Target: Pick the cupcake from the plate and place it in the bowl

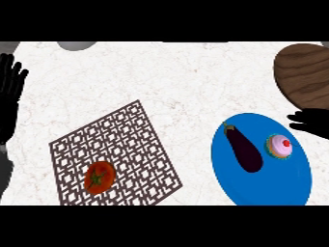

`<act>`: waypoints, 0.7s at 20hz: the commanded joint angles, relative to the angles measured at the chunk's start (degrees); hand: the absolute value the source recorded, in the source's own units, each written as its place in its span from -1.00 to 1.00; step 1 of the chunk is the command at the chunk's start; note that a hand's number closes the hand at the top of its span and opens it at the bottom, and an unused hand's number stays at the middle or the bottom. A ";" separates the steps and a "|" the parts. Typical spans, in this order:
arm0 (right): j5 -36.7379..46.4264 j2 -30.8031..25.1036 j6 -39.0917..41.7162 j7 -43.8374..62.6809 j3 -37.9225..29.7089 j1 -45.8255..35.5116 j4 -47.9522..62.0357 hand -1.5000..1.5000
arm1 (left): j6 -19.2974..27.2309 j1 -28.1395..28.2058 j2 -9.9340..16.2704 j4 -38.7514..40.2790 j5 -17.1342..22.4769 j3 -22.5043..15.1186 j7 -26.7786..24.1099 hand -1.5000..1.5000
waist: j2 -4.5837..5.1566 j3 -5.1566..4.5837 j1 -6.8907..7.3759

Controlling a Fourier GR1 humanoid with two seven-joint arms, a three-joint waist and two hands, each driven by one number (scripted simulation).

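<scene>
The cupcake (281, 146) sits on the blue plate (267, 193) beside an eggplant (244, 149), untouched. The right hand (322, 123), apparently spread for approach, hovers near the wooden bowl (313, 77); the left hand (2, 94) rests open at the left edge.

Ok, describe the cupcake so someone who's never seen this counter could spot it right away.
Find the blue plate at the right of the marble counter, below the brown wooden bowl. Two things lie on it: a dark purple eggplant on its left half and the cupcake on its right, near the right hand. The cupcake is the small round one with pink frosting and a red cherry on top.
</scene>
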 commanded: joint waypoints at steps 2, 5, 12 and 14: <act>2.71 2.98 -1.07 -6.95 0.27 0.59 4.21 -1.00 | 0.59 1.03 -0.35 -4.45 -0.92 0.48 2.95 0.00 | -0.15 0.02 -0.26; 3.77 5.71 0.23 -6.14 2.79 -3.48 6.07 -1.00 | -2.48 -0.71 1.23 -1.60 0.56 2.74 2.02 0.00 | -0.06 0.00 -0.04; 9.98 9.40 -3.53 -7.45 4.38 -4.39 9.65 -1.00 | -0.88 -2.20 -2.57 2.21 -2.72 1.95 0.68 0.00 | -0.03 0.00 -0.36; 11.24 10.47 -3.23 -6.58 5.73 -4.73 10.96 -1.00 | -3.51 -2.62 0.70 0.48 -0.76 4.15 3.52 0.00 | -0.04 0.00 -0.27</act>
